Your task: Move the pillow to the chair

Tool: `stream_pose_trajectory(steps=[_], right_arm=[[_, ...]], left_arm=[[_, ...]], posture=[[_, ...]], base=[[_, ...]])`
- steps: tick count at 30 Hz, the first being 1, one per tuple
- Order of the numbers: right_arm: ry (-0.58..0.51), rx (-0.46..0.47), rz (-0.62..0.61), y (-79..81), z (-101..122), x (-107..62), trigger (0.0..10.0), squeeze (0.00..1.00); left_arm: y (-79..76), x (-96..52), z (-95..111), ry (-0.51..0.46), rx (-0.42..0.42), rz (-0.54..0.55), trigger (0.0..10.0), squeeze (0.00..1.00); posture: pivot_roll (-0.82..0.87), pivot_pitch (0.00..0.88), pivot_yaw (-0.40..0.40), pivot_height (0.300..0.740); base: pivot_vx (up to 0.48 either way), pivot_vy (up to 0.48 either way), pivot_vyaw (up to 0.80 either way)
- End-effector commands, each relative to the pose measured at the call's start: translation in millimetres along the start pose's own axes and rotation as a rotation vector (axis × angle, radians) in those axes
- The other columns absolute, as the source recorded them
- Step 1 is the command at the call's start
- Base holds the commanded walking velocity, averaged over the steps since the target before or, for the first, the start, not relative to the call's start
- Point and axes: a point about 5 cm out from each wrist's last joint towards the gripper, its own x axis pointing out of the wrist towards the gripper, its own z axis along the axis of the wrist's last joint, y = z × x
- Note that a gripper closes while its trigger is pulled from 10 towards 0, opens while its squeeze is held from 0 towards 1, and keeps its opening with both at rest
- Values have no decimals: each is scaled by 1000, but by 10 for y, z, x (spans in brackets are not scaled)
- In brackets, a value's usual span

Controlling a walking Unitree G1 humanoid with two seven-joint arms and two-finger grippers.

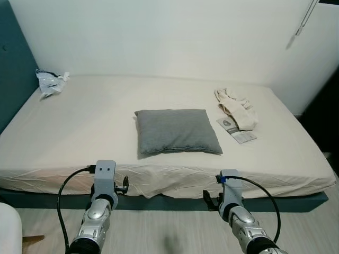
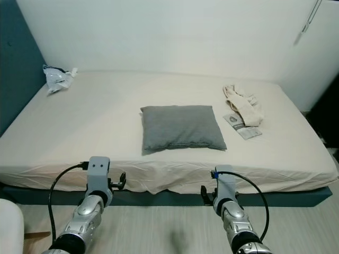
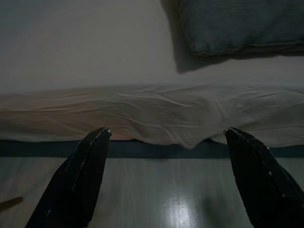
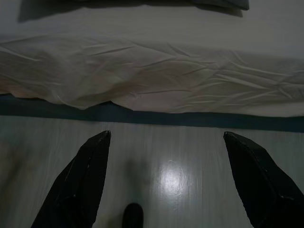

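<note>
Grey pillow untouched on bed; I hold left gripper and right gripper spread, empty; 0 steps done.

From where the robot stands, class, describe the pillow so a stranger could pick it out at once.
Start at the bed with its cream sheet, against the white wall. Near the middle of it, towards the front edge, lies the pillow, flat and square. It is the largest grey thing on the sheet: the crumpled bag sits in the far left corner, and the pale cloth lies to its right.
</note>
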Motion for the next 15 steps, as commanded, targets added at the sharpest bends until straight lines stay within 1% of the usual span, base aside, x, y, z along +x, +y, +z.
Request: stream_pose_trajectory(steps=[1,15], right_arm=[[13,2,-8,-9,-57,-17,10000,0],[7,-2,-5,3,-23,-4,10000,0]], left_arm=[[-26,-20,-26,-1,-14,-11,10000,0],[-20,-13,-11,-6,-25,-19,10000,0]], posture=[[-28,82,-48,726],[-27,77,-49,726]], base=[[326,0,0],[339,0,0]])
